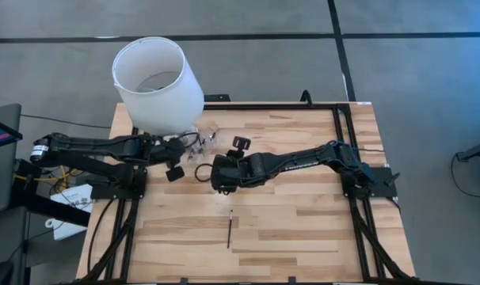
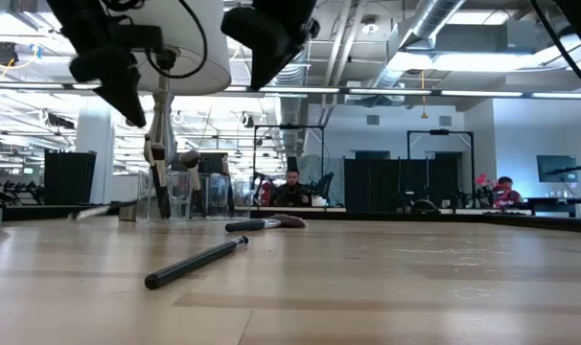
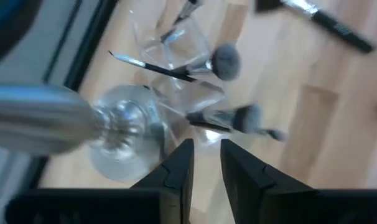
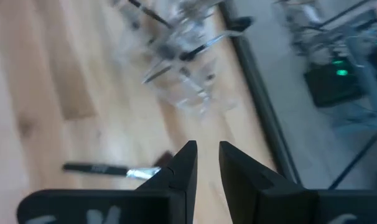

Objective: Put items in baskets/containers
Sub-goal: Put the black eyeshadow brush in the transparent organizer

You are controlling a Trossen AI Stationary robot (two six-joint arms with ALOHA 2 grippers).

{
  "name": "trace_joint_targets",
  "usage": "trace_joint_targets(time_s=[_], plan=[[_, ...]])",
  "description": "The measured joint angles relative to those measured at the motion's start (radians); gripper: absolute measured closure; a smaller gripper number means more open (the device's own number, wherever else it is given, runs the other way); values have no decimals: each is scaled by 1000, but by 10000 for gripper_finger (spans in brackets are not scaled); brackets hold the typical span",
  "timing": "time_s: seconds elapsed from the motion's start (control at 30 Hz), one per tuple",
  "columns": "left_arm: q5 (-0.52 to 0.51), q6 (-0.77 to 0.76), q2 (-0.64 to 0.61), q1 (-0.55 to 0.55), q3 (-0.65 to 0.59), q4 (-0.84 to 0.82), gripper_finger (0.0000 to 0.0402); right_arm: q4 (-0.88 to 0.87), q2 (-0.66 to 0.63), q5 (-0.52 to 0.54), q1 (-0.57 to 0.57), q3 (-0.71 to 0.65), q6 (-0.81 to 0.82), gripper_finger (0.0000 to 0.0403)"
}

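Two makeup brushes [image 2: 197, 262] lie loose on the table [image 1: 303, 229]; others stand in clear cups [image 3: 176, 43]. Both grippers, left [image 3: 206, 163] and right [image 4: 207, 165], hover slightly parted, empty.

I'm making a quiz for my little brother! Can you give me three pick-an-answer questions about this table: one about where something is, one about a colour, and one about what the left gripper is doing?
1. Where is the lone brush?
A) standing in a cup
B) flat on the wood, away from the cups
C) on the floor

2. What colour is the lampshade?
A) white
B) red
C) green

3. What does the left gripper hold?
A) a brush
B) a cup
C) nothing

Answers:
1 B: it lies alone on the table.
2 A: the shade is plain white.
3 C: its fingers stand apart with nothing between them, above the clear cups.
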Motion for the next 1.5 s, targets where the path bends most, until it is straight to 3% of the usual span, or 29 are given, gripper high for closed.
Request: trace_joint_targets(time_s=[0.13, 0.27, 0.43, 0.67, 0.87, 1.07, 1.17, 1.27, 1.5], plan=[[15, -132, -54, -18, -21, -72, 325, -47, -1, -23, 4, -1, -25, 352], [39, -142, -48, -13, -31, -63, 325, -72, -9, 38, 18, -1, -11, 356], [45, -151, 55, 18, -33, -62, 325, -81, -22, 38, 31, 0, -16, 356], [52, -180, 188, 29, -33, -63, 324, -224, -80, 56, 38, -1, 32, 356], [66, -247, 121, 25, 32, -199, 324, -298, -181, 116, 37, -2, 107, 356], [227, -307, 33, 23, 0, -280, 324, -275, -259, 113, 28, -70, 117, 356], [254, -322, 31, 23, -59, -289, 322, -229, -279, 105, 20, -131, 117, 356], [257, -322, 55, 30, -122, -269, 307, -201, -283, 92, 13, -187, 117, 356], [275, -314, 118, 91, -119, -192, 230, -104, -280, 57, 18, -240, 133, 356]])
